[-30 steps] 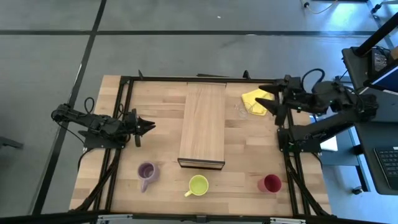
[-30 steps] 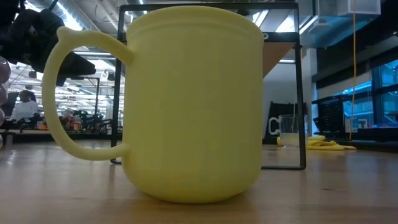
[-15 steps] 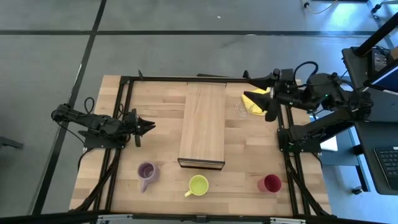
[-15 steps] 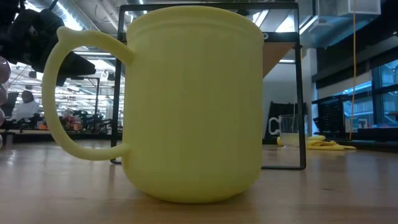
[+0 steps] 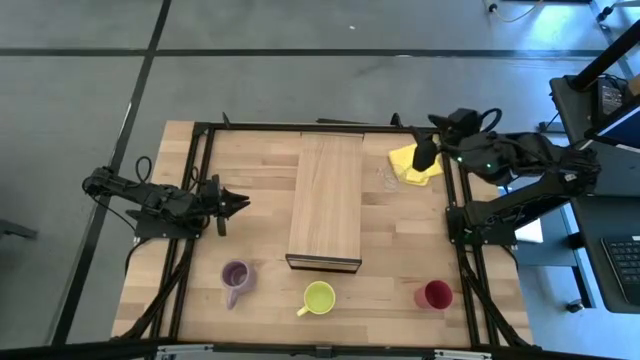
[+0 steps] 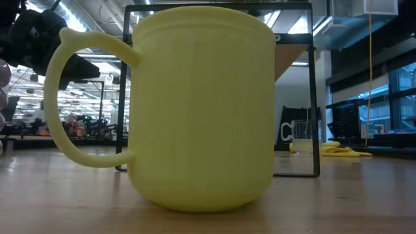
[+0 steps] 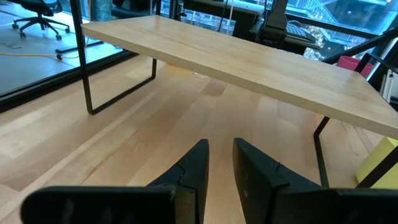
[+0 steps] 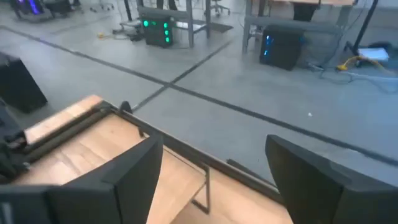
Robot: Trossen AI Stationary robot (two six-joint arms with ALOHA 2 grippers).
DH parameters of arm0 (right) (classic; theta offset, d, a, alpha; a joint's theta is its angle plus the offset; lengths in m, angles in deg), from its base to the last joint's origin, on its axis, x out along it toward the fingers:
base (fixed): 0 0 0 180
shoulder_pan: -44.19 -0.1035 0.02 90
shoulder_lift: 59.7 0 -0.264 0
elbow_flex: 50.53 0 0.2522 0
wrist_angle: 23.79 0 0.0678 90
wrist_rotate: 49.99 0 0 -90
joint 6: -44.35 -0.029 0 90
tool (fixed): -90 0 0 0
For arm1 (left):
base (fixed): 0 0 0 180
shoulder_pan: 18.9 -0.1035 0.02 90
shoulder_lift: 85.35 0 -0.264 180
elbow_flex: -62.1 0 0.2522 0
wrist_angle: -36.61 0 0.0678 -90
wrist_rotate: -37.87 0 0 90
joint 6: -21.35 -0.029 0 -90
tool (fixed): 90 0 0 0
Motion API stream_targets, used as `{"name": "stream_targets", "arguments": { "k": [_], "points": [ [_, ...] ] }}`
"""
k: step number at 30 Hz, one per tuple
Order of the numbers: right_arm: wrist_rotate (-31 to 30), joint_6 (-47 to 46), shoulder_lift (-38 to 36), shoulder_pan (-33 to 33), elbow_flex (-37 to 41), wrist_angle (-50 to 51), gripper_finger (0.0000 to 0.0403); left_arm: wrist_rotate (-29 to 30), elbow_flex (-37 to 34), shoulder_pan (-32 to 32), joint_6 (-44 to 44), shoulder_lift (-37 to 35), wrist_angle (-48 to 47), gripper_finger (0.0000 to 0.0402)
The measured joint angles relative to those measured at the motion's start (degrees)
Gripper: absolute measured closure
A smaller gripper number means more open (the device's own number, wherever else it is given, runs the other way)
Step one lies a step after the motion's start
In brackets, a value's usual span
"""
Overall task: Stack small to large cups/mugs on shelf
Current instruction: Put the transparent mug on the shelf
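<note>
The light-wood shelf stands on dark legs mid-table. The clear glass stands right of it, beside a yellow cloth. The purple mug, the yellow-green mug and the red cup stand on their bases along the near edge. The yellow-green mug fills the low view, with the glass far behind it. My right gripper is open and empty above the cloth, and it also shows in the right wrist view. My left gripper is slightly open and empty left of the shelf, and it also shows in the left wrist view.
A black frame runs along the table's edges. Bare tabletop lies between my left gripper and the shelf. The left wrist view shows the shelf ahead and open tabletop under it.
My right gripper has drawn a little toward the table's far edge above the yellow cloth and has rolled about its wrist, so its spread fingers no longer lie flat in the high view. No cup has moved.
</note>
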Motion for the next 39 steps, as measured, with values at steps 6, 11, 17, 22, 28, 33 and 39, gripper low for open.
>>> {"name": "stream_targets", "arguments": {
  "k": [6,11,17,22,28,33,39],
  "points": [
    [6.33,-1.87,1.05,-0.15,-0.02,-0.14,0.0116,0.01,-0.02,0.00,0.00,0.00,0.00,0.0334],
    [17.44,-5.57,2.79,0.11,-0.02,4.49,0.0116,-0.01,-0.02,0.01,-0.01,0.01,-0.02,0.0334],
    [29.40,-5.87,6.74,-1.01,0.00,3.59,0.0116,0.01,-0.01,0.00,0.00,0.00,0.00,0.0334],
    [29.68,-16.16,11.07,1.68,0.00,13.77,0.0116,0.00,-0.02,0.00,-0.01,0.00,-0.02,0.0334],
    [33.98,-18.91,10.28,12.17,0.07,32.09,0.0116,0.01,-0.02,0.01,0.00,0.02,0.00,0.0334],
    [46.00,-10.94,8.28,27.15,-0.03,29.95,0.0116,0.02,-0.02,0.00,-0.02,0.00,-0.02,0.0334],
    [49.40,0.52,16.33,41.60,-0.02,29.82,0.0116,0.00,0.00,0.01,-0.01,0.01,-0.02,0.0334]
  ]
}}
